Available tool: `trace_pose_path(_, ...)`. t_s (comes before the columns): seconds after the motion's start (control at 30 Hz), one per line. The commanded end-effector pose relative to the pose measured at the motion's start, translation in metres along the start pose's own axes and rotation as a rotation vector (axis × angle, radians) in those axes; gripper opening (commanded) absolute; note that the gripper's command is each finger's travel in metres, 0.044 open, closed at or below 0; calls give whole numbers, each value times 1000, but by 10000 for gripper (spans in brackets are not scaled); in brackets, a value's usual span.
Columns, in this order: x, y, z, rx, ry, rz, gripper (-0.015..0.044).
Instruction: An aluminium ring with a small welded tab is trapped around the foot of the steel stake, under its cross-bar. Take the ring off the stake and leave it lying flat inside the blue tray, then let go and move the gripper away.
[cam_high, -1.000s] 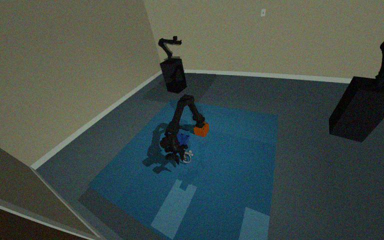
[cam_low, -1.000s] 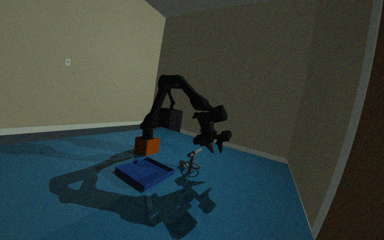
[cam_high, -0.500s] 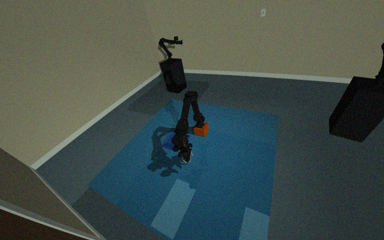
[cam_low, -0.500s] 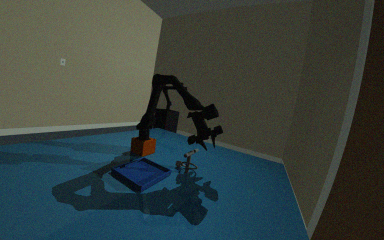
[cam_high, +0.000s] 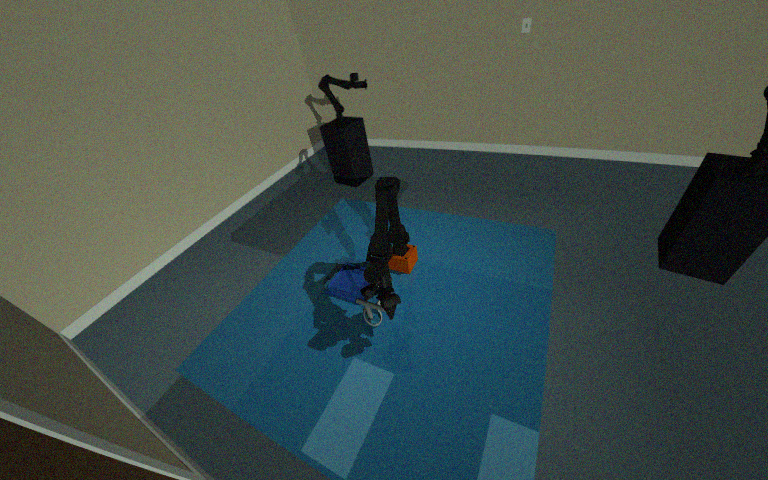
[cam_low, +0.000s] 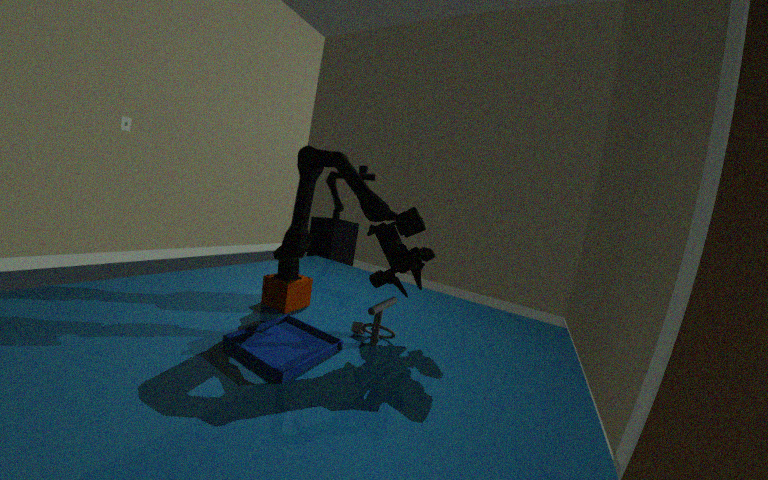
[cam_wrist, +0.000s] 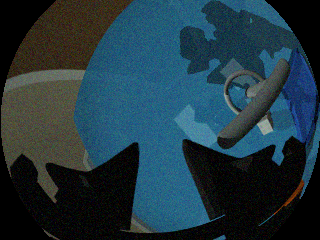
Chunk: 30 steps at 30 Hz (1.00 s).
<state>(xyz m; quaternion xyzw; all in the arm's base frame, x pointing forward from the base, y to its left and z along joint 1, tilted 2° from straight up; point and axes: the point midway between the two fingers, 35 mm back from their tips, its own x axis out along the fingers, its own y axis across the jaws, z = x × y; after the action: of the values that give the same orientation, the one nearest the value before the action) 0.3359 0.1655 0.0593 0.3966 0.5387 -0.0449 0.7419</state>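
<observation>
Waiting left, the blue tray holds no ring. The tab, my likeliest grip, wants a low, square approach; the ring, around the stake, should then tilt past one cross-bar end at a time. Right, my jaws hang apart, nothing between them. Exterior and wrist views show the tab; from the top, I cannot make it out.

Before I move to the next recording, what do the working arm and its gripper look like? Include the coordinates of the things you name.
The arm (cam_high: 387, 212) (cam_low: 305, 195) is black throughout, with slim links and bulkier joints, on an orange block (cam_high: 408, 261) (cam_low: 287, 295). Its gripper (cam_low: 413, 293) (cam_wrist: 160, 146) has two black fingers tapering to points. I can make out no cables or markings in this dim light.
</observation>
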Motion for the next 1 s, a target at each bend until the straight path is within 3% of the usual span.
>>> trace_pose_path(0.0, -1, -4, -13, -100, -10, 5, 200)
trace_pose_path(0.37, 1, -26, -44, -341, 0, -25, 200)
trace_pose_path(0.67, 0, -56, -41, -478, -32, -74, 200)
trace_pose_path(0.97, -15, -129, -15, -700, -130, -222, 200)
